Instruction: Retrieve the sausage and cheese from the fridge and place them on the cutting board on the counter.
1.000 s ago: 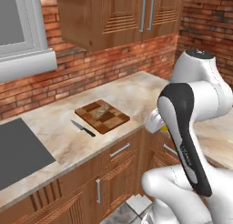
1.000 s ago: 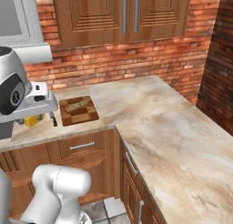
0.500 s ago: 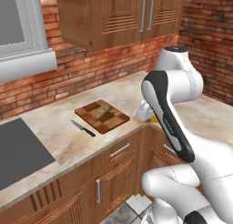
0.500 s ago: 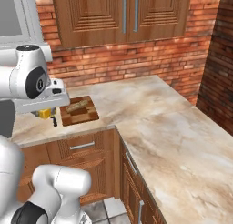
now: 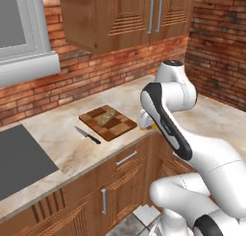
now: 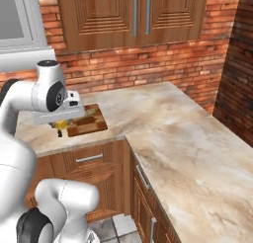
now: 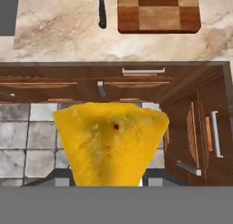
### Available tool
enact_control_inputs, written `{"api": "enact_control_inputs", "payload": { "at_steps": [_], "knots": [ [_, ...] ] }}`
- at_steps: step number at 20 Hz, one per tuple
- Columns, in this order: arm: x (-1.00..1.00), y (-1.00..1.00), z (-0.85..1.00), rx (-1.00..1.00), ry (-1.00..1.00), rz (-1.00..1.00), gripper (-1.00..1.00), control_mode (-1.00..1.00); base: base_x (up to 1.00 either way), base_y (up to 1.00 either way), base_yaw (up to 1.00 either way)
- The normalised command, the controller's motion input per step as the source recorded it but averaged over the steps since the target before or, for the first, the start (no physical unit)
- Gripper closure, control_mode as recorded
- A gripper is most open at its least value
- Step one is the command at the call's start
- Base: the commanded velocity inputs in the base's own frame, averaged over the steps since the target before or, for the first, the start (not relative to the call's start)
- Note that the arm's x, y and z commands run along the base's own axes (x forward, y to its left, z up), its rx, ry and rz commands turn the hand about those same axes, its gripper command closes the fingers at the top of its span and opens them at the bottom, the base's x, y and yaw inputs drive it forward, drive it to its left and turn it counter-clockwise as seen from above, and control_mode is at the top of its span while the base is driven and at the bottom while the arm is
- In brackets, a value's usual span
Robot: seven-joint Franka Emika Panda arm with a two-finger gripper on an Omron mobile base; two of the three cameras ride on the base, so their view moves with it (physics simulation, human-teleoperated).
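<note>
My gripper was closed on the cheese, held off the counter edge, short of the cutting board. The wedge looked light, firm and likely a little greasy; gripping its flat sides seemed safest.

even, soft rendered light, bright and without glare

the counter is lit flat from above, and the knife and cutting board cast only faint shadows. the brick wall on the right sits darker. the cheese looks slightly soft close up; edges stay straight and undistorted.
</note>
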Motion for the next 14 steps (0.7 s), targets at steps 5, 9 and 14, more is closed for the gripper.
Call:
{"api": "enact_control_inputs", "payload": {
  "at_steps": [5,9,14],
  "knots": [
    [0.55,0.0,-0.24,0.0,0.0,0.0,1.0,-1.0,0.0,0.0,0.0],
    [0.69,0.0,-0.27,0.01,0.0,0.0,1.0,-1.0,0.0,0.0,0.0],
    [0.73,0.0,-0.26,0.01,0.0,0.0,1.0,-1.0,0.0,0.0,0.0]
  ]
}}
